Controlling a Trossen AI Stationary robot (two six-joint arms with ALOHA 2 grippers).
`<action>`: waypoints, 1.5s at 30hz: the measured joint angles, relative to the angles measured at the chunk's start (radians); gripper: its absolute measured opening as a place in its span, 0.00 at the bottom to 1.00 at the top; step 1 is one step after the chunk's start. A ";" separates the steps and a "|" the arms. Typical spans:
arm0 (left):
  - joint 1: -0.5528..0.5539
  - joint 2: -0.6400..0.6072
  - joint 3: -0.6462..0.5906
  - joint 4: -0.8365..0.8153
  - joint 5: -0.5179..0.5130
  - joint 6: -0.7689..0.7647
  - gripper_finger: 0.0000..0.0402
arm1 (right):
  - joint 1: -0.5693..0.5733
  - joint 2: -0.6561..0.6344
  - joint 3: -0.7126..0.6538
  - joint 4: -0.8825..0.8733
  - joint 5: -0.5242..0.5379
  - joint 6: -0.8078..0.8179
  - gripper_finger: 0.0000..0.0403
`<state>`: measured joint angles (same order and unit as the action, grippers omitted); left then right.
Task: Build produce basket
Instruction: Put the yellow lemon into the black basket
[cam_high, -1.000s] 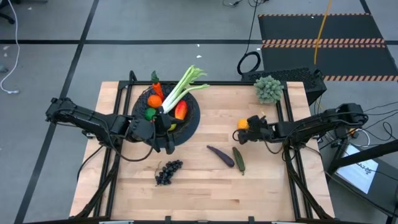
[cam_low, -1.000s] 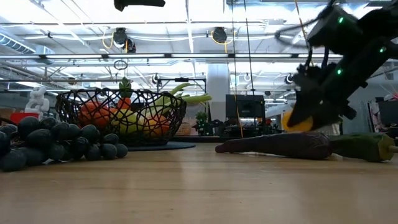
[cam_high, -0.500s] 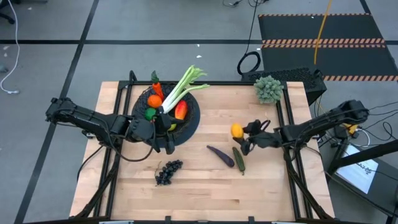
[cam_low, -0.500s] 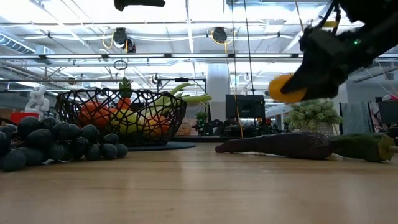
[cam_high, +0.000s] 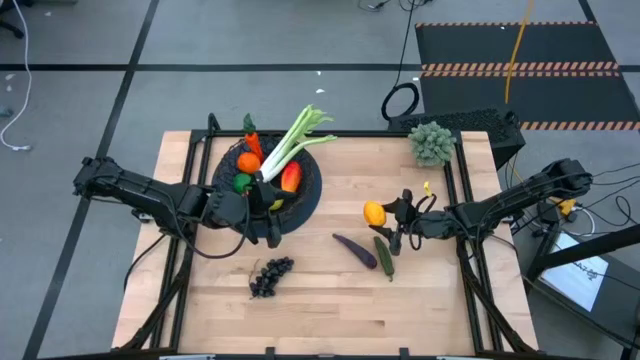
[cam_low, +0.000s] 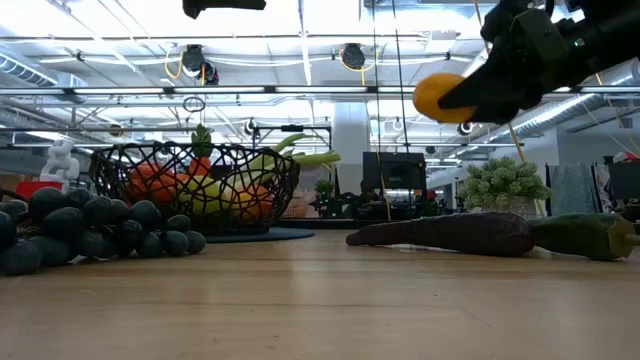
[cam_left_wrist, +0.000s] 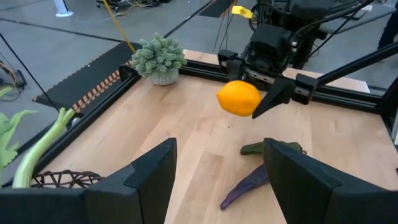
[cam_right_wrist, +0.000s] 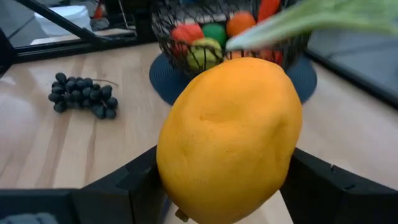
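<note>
High view, left to right: the left gripper (cam_high: 262, 222) waits with fingers apart and empty beside the basket (cam_high: 306, 203), which already holds an orange, an apple, a carrot, a mango and a leafy stalk. Grapes (cam_high: 270, 276), eggplant (cam_high: 355, 250) and cucumber (cam_high: 385, 257) remain on the table (cam_high: 330, 310). The right gripper (cam_high: 391, 215) grips a lemon (cam_high: 374, 212) in the air.

4 cameras: 1 overhead, looking straight down on the whole table (cam_high: 330, 300); 1 at tabletop level, facing across into the room; 2 on the wrists — the left looks toward the right arm, the right back toward the basket (cam_right_wrist: 186, 25). All 4 share the lemon (cam_high: 374, 212), close in the right wrist view.
</note>
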<state>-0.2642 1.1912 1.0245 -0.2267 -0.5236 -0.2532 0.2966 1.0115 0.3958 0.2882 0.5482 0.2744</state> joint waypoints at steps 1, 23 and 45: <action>0.000 0.000 0.000 -0.001 0.000 -0.008 0.59 | 0.000 0.000 0.000 0.016 0.000 -0.035 0.63; -0.100 0.000 0.000 -0.029 -0.001 -0.071 0.59 | -0.003 0.000 0.001 0.180 0.001 -0.911 0.63; -0.104 0.000 0.000 0.060 -0.002 0.071 0.59 | -0.003 0.000 0.001 0.322 0.000 -0.331 0.63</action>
<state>-0.3682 1.1912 1.0241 -0.1664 -0.5260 -0.1824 0.2935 1.0119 0.3965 0.6107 0.5487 -0.0566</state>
